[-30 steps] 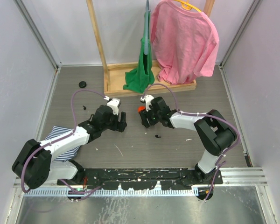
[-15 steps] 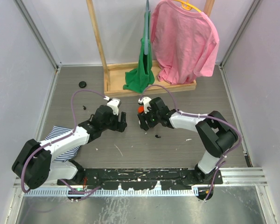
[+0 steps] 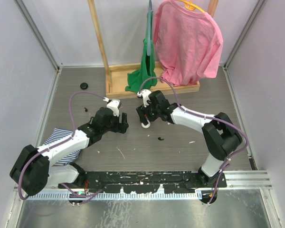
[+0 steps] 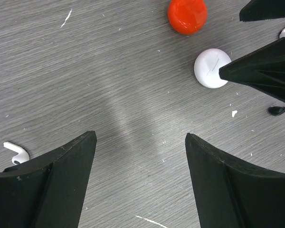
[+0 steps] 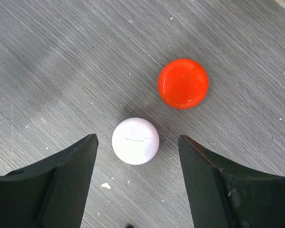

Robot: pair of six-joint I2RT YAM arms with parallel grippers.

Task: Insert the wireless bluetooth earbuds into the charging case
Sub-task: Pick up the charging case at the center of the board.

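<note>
Right claw (image 5: 136,138) released, white case (image 5: 135,141) between its fingers, red disc (image 5: 183,83) beyond. Left claw (image 4: 140,137) released, earbud (image 4: 16,151) beside it.

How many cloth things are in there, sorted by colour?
Pink cotton T-shirt on a hanger: 1
Green garment hanging beside it: 1
Blue-and-white striped cloth lying on the table: 1
Total: 3

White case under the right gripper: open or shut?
Shut, it seems: the white case shows a smooth top with only a thin line, no raised lid or sockets. The right gripper stands open over it.
</note>
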